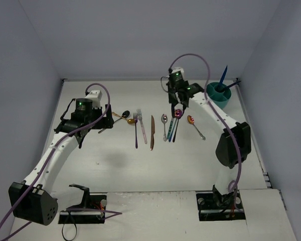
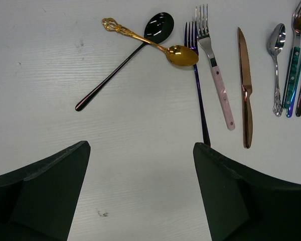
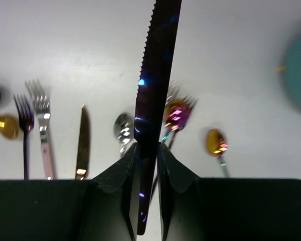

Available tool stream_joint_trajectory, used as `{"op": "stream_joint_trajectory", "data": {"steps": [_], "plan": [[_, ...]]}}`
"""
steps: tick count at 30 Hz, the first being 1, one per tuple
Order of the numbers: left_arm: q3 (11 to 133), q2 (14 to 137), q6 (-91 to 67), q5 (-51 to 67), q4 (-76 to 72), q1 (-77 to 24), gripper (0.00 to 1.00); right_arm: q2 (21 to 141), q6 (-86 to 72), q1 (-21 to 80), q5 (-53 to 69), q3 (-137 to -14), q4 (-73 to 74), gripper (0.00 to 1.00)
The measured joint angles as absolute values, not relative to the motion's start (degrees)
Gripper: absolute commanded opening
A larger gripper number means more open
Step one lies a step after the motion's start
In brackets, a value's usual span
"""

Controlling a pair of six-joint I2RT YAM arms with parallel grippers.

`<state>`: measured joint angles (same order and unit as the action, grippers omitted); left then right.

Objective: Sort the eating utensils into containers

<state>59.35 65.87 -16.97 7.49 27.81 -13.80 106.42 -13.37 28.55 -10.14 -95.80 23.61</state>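
Pinching a dark knife (image 3: pixel 155 75), the outstretched right hand (image 3: pixel 148 146) points down; left hand (image 2: pixel 140 145) spread wide

Lab test cell, bare grey walls (image 1: pixel 140 35)

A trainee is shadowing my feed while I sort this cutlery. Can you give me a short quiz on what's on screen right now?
1. True or false: the right arm's jaws are shut on a dark serrated knife.
2. What stands in the teal caddy? A: a blue utensil. B: two forks. C: nothing.
3. In the left wrist view, which spoon crosses the black spoon?
Key: 1 true; 2 A; 3 the gold spoon.
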Motion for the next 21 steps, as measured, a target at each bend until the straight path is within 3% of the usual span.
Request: {"op": "stream_joint_trajectory", "data": {"steps": [10, 21], "plan": [[59.35, 65.84, -17.02, 7.51, 27.83, -13.8, 0.82, 93.84, -8.64, 12.57, -14.92, -89.68, 5.87, 0.0], [59.35, 65.76, -17.21, 7.81, 27.81, -13.8, 0.82, 97.15, -1.55, 3.38, -16.77, -80.36, -19.6, 0.0]]}}
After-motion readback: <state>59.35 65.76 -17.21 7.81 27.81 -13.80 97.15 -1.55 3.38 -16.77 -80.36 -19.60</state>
